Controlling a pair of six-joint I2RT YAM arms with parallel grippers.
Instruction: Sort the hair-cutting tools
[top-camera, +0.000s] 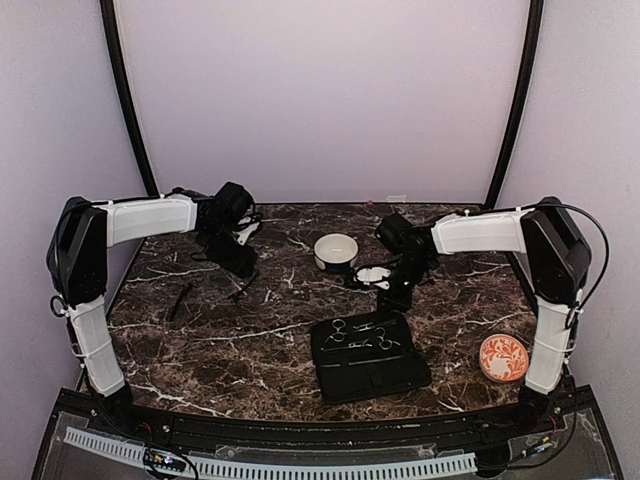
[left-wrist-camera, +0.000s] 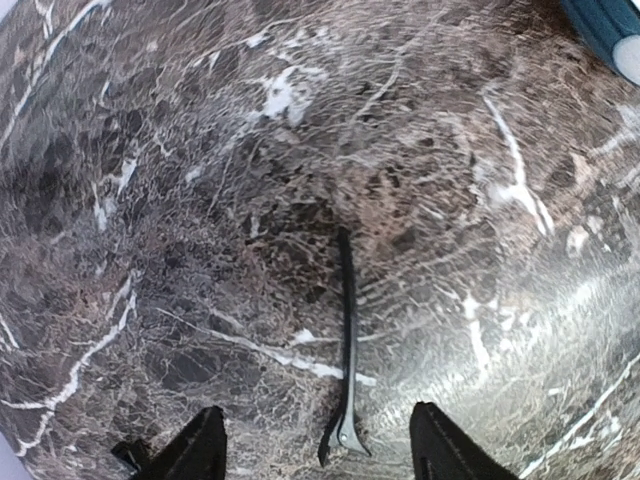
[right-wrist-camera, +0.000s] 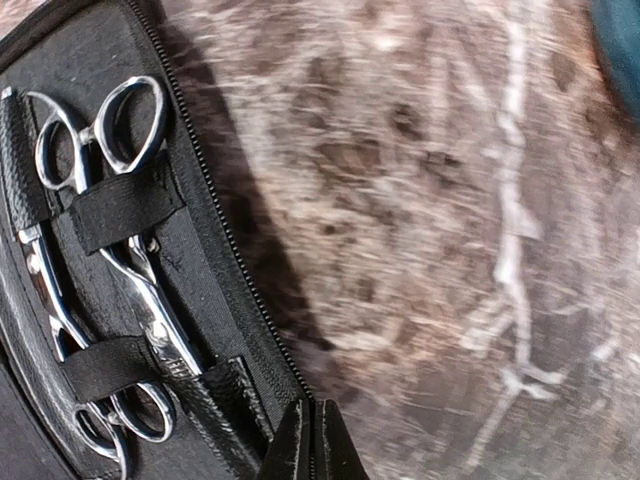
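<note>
Black and wafer-thin, the clip (left-wrist-camera: 347, 340) lying flat on the bench (left-wrist-camera: 150, 200) is the worry. The left pincer (left-wrist-camera: 320, 452) straddles its near end, and if the fingers close before they are down at the stone, they could ride over it or flick it sideways. A grip that close to the tip could also let it swing. The jaws stand wide, one finger on either side, neither touching the clip, nothing held.

Over to the right pincer (right-wrist-camera: 312, 445): it is shut tight, fingertips pressed together with nothing visible between them, right at the zip edge of the black case (right-wrist-camera: 70, 70). Whether it touches the case, I cannot tell. The risk there is snagging the zip or shoving the case. Two silver scissors (right-wrist-camera: 125, 170) sit strapped under elastic bands inside. Further out, another black stick (top-camera: 180, 300) lies near the bench's left edge, and the white bowl (top-camera: 336, 252) stands behind the case.
</note>
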